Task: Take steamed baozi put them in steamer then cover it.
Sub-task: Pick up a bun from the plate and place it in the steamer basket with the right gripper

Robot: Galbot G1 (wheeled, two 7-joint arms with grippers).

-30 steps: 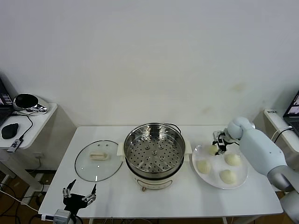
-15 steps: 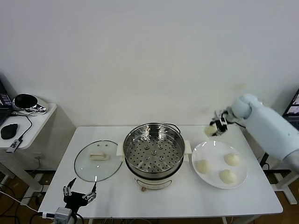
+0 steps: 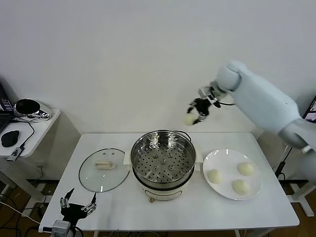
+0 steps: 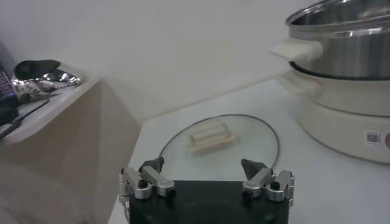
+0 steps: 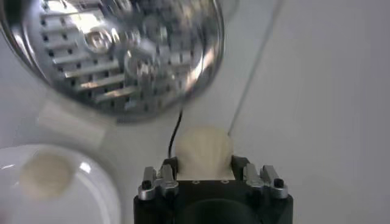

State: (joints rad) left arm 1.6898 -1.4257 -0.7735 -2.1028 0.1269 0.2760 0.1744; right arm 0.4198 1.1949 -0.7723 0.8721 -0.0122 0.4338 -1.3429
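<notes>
My right gripper [image 3: 197, 112] hangs high in the air behind the steamer's back right rim, shut on one cream-white baozi [image 3: 190, 119]; in the right wrist view that baozi [image 5: 204, 151] sits pinched between the two fingers. The steamer [image 3: 163, 157], a shiny steel pot with a perforated tray [image 5: 116, 49] on a white base, stands mid-table with nothing on the tray. Three more baozi [image 3: 215, 176] lie on the white plate [image 3: 224, 156] to its right. The glass cover [image 3: 103, 169] lies flat to the steamer's left. My left gripper [image 3: 78, 207] waits open at the table's front left edge, in front of the cover [image 4: 216, 143].
A side table [image 3: 29, 126] with a black mouse and a dark helmet-like object stands at the far left. A black power cord [image 5: 175, 131] runs behind the steamer. A laptop [image 3: 311, 111] shows at the right edge.
My right gripper has lifted a baozi off the plate and carried it up and leftward, from above the plate to above the steamer's back right. The left gripper stays at the table's front left edge.
</notes>
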